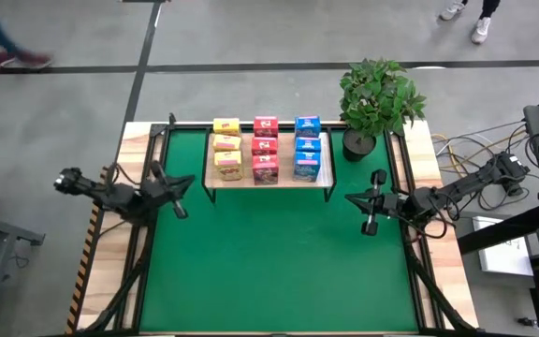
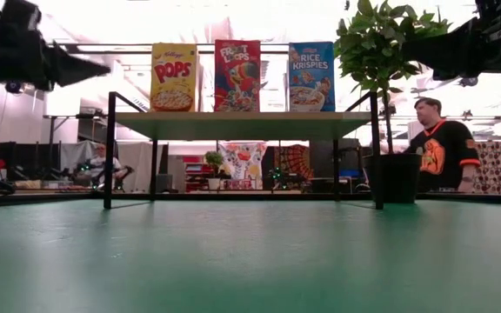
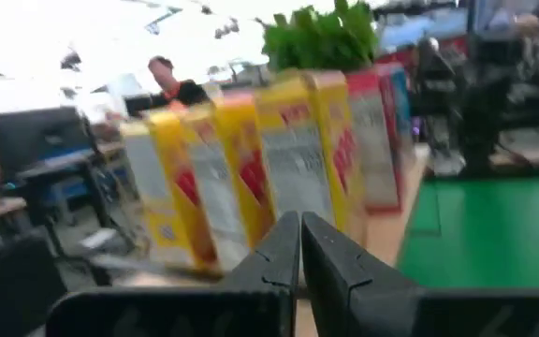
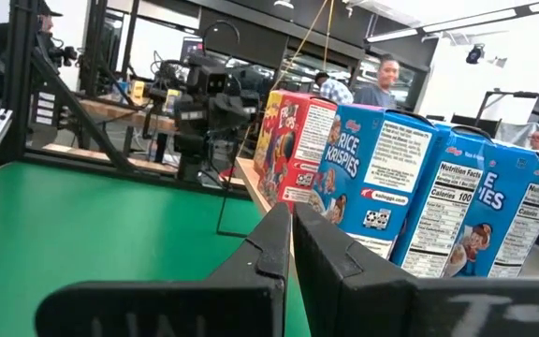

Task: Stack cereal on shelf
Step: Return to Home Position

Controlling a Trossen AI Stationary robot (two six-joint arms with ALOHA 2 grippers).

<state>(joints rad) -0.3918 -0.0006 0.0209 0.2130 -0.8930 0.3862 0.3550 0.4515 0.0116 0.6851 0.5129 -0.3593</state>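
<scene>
The shelf [image 1: 267,180], a light-wood board on thin black legs, stands at the far middle of the green mat. On it the cereal boxes stand upright in three rows: yellow [image 1: 226,150], pink-red [image 1: 265,150], blue [image 1: 308,150]. The low view shows the front boxes, yellow [image 2: 173,76], pink-red [image 2: 237,76] and blue [image 2: 311,76], on the board [image 2: 242,124]. My left gripper [image 1: 191,182] hovers shut just left of the shelf, pointing at the yellow boxes [image 3: 251,168]. My right gripper [image 1: 350,197] hovers shut just right of it, near the blue boxes [image 4: 382,178]. Neither holds anything.
A potted plant [image 1: 377,98] stands at the shelf's far right corner. Black frame rails [image 1: 148,234] run along the sides of the green mat [image 1: 279,262], which spreads out nearer than the shelf. A person [image 2: 437,143] sits beyond the table's far edge.
</scene>
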